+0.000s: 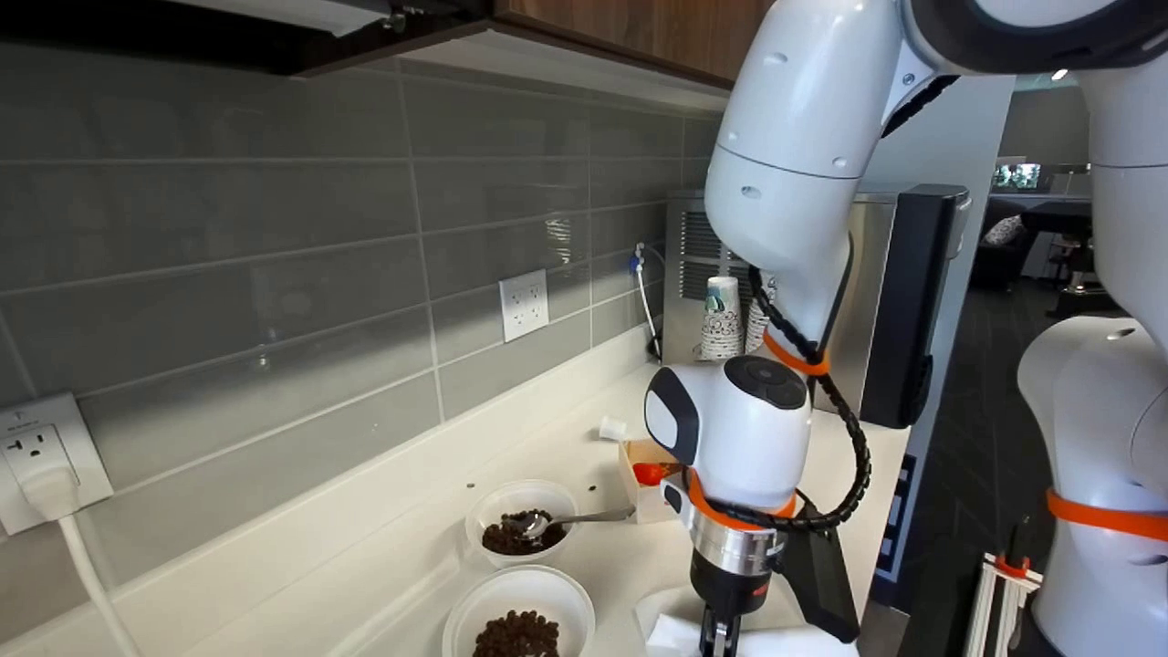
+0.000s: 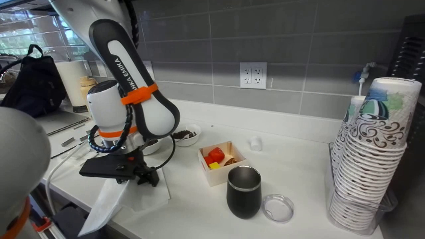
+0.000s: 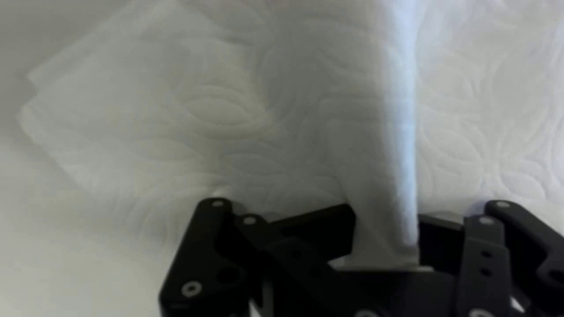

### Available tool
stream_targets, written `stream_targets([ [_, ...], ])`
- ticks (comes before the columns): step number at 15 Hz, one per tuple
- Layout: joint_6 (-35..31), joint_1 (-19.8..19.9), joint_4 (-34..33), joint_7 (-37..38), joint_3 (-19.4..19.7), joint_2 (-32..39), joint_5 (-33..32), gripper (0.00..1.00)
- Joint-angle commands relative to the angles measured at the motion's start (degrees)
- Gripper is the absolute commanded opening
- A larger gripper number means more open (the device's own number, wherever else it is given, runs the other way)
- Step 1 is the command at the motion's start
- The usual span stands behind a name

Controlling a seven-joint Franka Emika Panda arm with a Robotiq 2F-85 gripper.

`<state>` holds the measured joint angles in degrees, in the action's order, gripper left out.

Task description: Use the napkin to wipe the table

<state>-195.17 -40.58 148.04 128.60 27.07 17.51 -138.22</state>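
Observation:
The white napkin (image 2: 108,200) lies partly on the off-white table (image 2: 189,215), and one flap hangs past the table's front edge. It also shows at the bottom of an exterior view (image 1: 671,630). In the wrist view the embossed napkin (image 3: 185,114) fills most of the picture. My gripper (image 3: 386,233) is low over the napkin, with a raised fold pinched between its two black fingers. The gripper also shows pointing down in an exterior view (image 1: 719,631). A few dark specks (image 1: 591,488) lie on the table near the wall.
Two white bowls (image 1: 491,507) (image 1: 470,607) with dark pieces stand beside the gripper; a spoon (image 1: 593,516) rests in one. A wooden box (image 2: 215,176) with toy food, a black tumbler (image 2: 244,197), a clear lid (image 2: 278,208) and stacked paper cups (image 2: 365,169) are on the table.

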Motion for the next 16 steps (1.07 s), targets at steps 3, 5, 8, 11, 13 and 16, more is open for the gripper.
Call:
stream_targets([
  [3, 0.00, 2.59, 0.00, 0.29, 7.15, -3.73, 0.19, 0.00],
  [5, -0.33, 5.19, -1.79, -0.49, 5.12, -2.45, 3.18, 0.00],
  [8, -1.54, 7.68, -3.73, -1.47, 1.09, -1.04, 7.87, 0.00],
  [11, -3.68, 7.85, -4.39, -2.03, -1.64, 0.08, 9.18, 0.00],
  [13, -5.17, 7.53, -3.92, -1.95, -1.86, 0.70, 7.90, 0.00],
  [16, -6.11, 7.00, -2.00, -0.88, 0.79, 0.84, 4.47, 0.00],
])
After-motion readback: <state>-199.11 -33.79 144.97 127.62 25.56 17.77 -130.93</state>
